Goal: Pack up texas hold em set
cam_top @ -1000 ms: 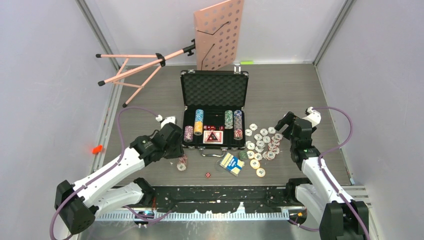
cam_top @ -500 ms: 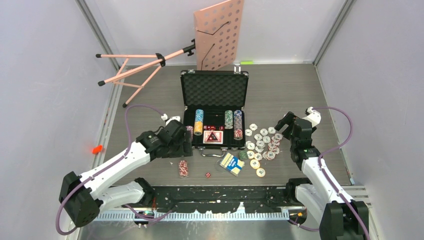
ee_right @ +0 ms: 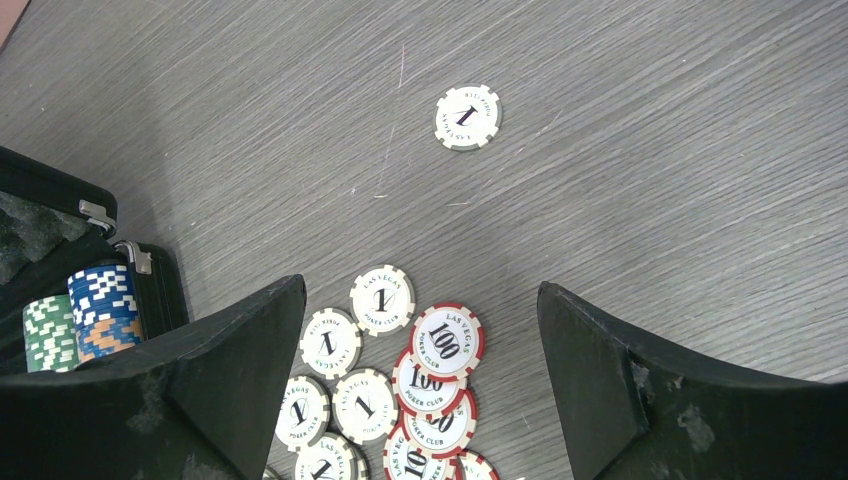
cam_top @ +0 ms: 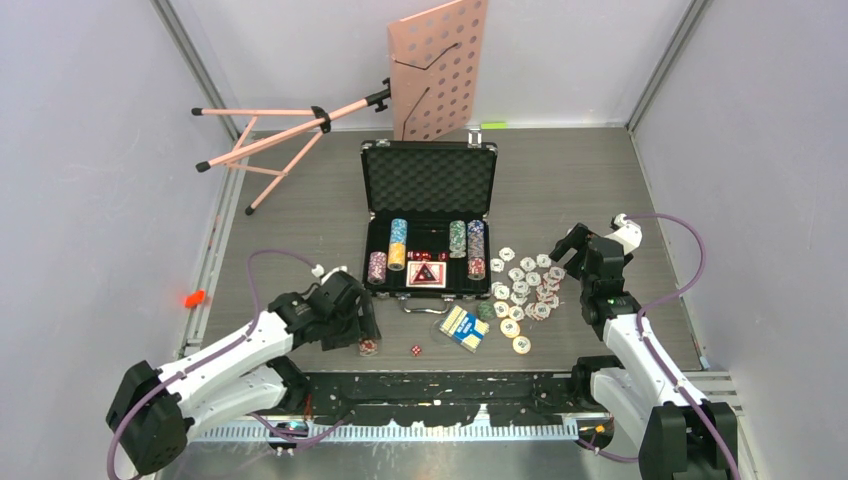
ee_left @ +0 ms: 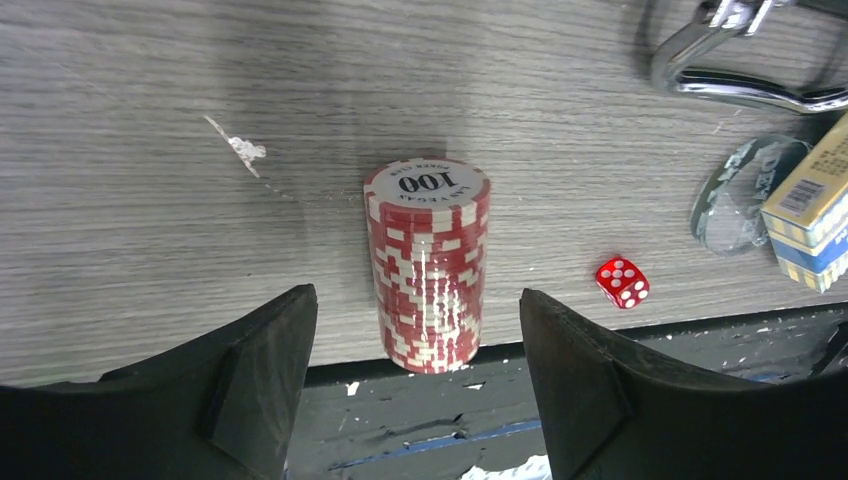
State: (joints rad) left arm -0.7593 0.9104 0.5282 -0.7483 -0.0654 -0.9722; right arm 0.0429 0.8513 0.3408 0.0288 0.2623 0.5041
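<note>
The black case (cam_top: 429, 178) of the texas hold em set lies open mid-table, with chip stacks (cam_top: 398, 243) and a card deck in its base. A red-and-white chip stack (ee_left: 428, 265) stands at the table's near edge (cam_top: 369, 347). My left gripper (ee_left: 418, 385) is open, a finger on each side of the stack and not touching it (cam_top: 362, 330). My right gripper (ee_right: 420, 390) hangs open over loose white and red chips (ee_right: 440, 345), which lie right of the case (cam_top: 525, 290). A red die (ee_left: 622, 282) and a boxed deck (cam_top: 463, 327) lie near the case handle (ee_left: 740, 85).
A pink perforated music stand (cam_top: 437, 65) leans behind the case, its tripod (cam_top: 270, 135) lying at the back left. A clear round disc (ee_left: 735, 195) lies by the boxed deck. One white chip (ee_right: 467, 117) lies apart. A black rail (cam_top: 450, 385) runs along the near edge.
My left jaws have widened. The left arm swung toward the case, then drew back to the near edge and now brackets the red stack. The right arm has not moved.
</note>
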